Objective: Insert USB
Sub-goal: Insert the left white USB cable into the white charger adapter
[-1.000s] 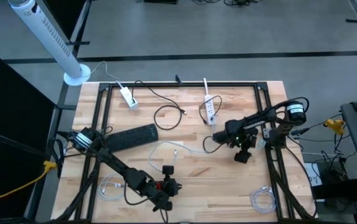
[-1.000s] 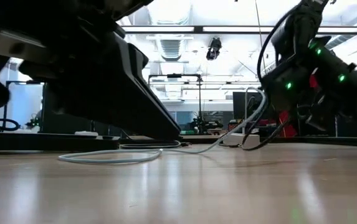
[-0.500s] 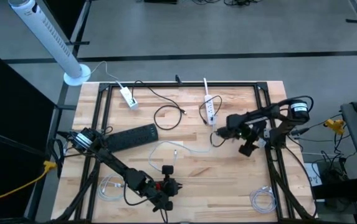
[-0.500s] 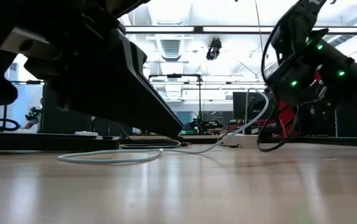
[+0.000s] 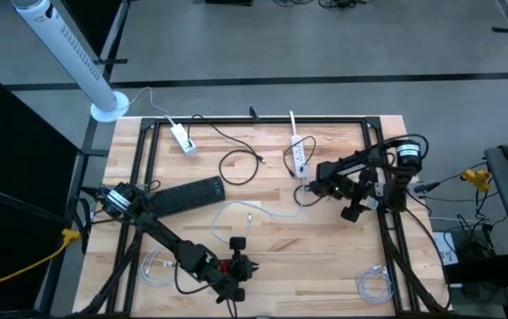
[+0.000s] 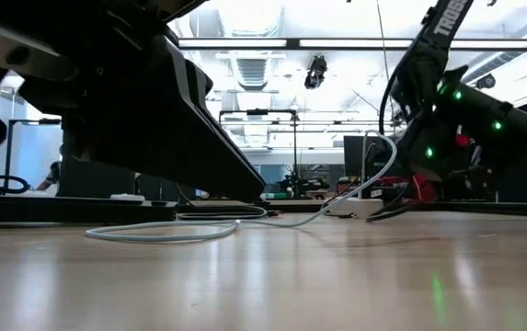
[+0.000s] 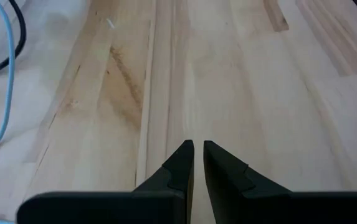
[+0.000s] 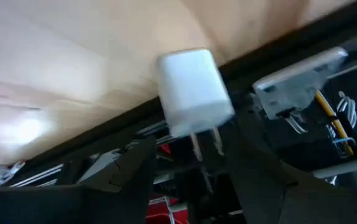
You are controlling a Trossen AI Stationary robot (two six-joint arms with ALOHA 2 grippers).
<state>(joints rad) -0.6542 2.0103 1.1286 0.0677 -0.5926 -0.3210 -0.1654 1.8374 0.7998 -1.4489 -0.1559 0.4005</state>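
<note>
White lettering on the right arm [image 6: 444,18] (too cropped to read)

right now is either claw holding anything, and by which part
The right claw holds a white charger by its prong end, though the exact contact is hard to see. The left claw is shut on nothing.

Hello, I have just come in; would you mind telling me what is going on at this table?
The right arm is at work: the right gripper is over the wooden table, close beside the white power strip. Its wrist view shows a white USB charger just ahead of it, prongs showing; whether it is gripped cannot be told. The left gripper waits near the table's front edge, shut and holding nothing.
</note>
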